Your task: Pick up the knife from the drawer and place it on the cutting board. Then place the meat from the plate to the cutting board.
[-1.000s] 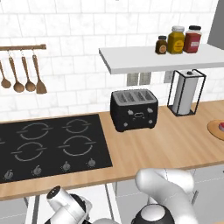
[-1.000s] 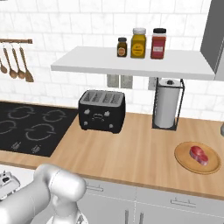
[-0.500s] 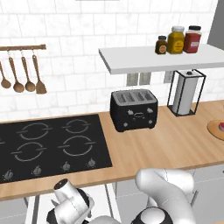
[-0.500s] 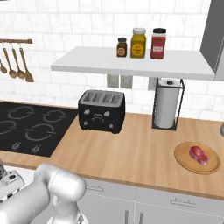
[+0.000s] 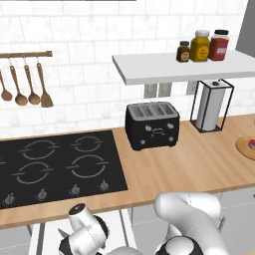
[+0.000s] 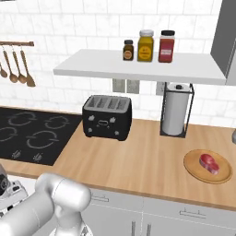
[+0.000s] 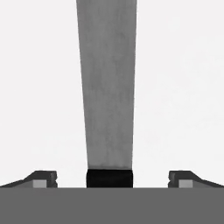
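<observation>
You've got the gripper spread wide over the knife, a slim grey blade running into a black handle on the drawer's white floor.

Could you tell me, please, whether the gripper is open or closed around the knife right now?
Open. In the hand view the gripper has its fingertips spread wide, clear of the knife lying between them on the white drawer floor.

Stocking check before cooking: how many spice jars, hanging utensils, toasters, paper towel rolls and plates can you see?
Spice jars: 3
Hanging wooden utensils: 4
Toaster: 1
Paper towel roll: 1
Plate, carrying the meat: 1
Total: 10
</observation>
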